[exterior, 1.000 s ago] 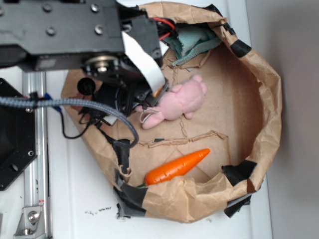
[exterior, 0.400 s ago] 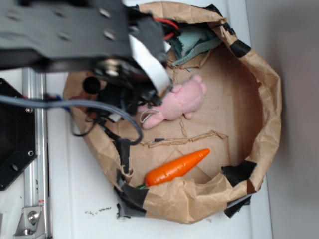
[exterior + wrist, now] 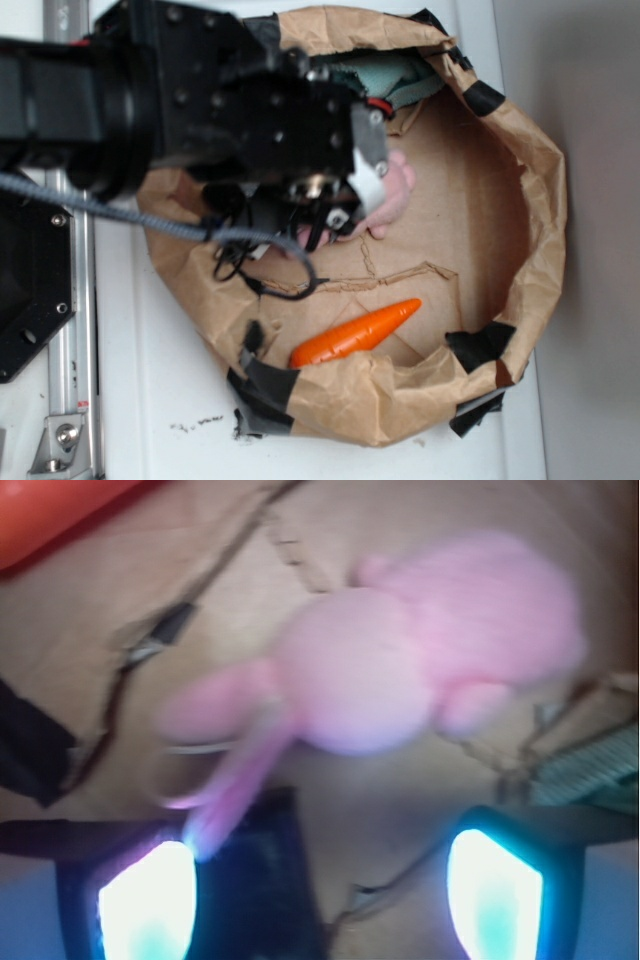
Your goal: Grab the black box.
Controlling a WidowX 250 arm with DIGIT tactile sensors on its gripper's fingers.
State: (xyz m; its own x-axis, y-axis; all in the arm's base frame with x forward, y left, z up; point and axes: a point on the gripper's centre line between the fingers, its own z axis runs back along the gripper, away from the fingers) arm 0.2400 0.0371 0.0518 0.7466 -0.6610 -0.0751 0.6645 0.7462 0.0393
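Brown paper lines the counter's nest; the pincer hangs released over the black box, likely light, stiff, slippery; grip opposite edges.

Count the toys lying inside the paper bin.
2. The pink bunny lies near the middle, half under the arm; the orange carrot lies against the near wall. The arm may hide others.

Arm now farther right, over bunny.
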